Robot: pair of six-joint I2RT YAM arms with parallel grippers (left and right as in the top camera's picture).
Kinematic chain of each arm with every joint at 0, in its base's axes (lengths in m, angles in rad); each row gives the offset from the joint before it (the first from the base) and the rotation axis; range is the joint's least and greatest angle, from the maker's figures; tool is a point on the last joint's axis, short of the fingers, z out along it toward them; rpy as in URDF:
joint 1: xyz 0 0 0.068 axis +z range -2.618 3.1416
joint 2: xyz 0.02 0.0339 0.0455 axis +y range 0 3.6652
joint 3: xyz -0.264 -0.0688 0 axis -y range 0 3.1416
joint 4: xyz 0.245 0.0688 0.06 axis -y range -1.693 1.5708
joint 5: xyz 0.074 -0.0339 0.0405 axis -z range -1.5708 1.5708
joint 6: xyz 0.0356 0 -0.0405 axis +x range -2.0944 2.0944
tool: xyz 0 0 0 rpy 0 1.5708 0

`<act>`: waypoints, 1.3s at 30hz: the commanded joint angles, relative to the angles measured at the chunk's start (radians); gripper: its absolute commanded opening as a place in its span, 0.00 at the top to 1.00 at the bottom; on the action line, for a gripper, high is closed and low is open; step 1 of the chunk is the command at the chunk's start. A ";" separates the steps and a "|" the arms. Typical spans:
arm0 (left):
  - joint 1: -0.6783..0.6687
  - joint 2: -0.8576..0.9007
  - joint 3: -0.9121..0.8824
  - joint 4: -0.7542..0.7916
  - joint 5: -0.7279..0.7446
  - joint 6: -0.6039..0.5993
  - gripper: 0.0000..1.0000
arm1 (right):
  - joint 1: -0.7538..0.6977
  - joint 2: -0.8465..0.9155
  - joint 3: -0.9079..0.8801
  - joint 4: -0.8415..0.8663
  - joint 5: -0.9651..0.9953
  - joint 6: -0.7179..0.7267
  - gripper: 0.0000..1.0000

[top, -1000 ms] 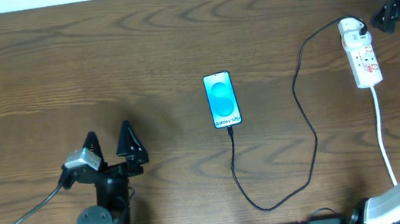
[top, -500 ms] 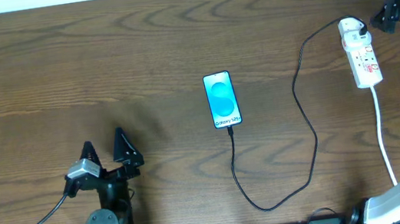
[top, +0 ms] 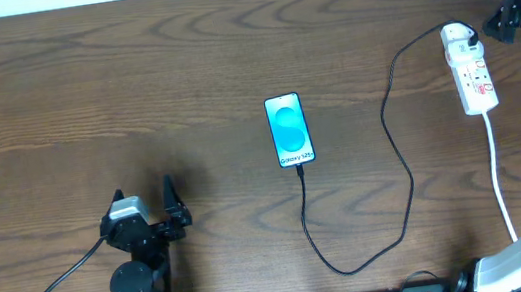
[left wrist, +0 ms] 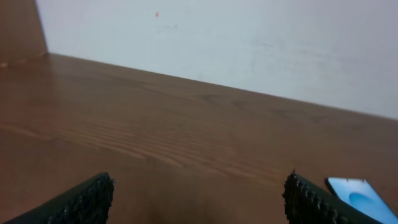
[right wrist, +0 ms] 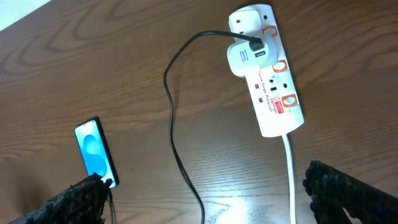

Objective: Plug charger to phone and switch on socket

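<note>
While the phone (top: 288, 129) lies face-up mid-table (top: 131, 82), screen lit blue, the charger (top: 408, 177) runs from its btm edge in a loop to a white adapter (right wrist: 244, 57) on the socket (top: 471, 78), far right; left gripper (top: 143, 197) sits front-left, jaws wide apart, nothing held; right gripper (right wrist: 205, 180) hovers nr the socket, jaws wide, also empty.

Even light, glare on table (right wrist: 249, 210) (left-wrist view soft)
</note>
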 commanded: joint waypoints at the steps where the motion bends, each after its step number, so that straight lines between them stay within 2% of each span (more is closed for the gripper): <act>1: 0.006 -0.009 -0.020 -0.044 0.047 0.121 0.13 | -0.001 -0.005 0.008 0.000 -0.006 0.009 0.01; 34: 0.005 -0.006 -0.020 -0.043 0.047 0.120 0.13 | -0.001 -0.005 0.008 0.000 -0.005 0.009 0.01; 39: 0.005 -0.006 -0.020 -0.043 0.047 0.120 0.13 | 0.000 -0.009 0.008 0.009 0.062 0.009 0.01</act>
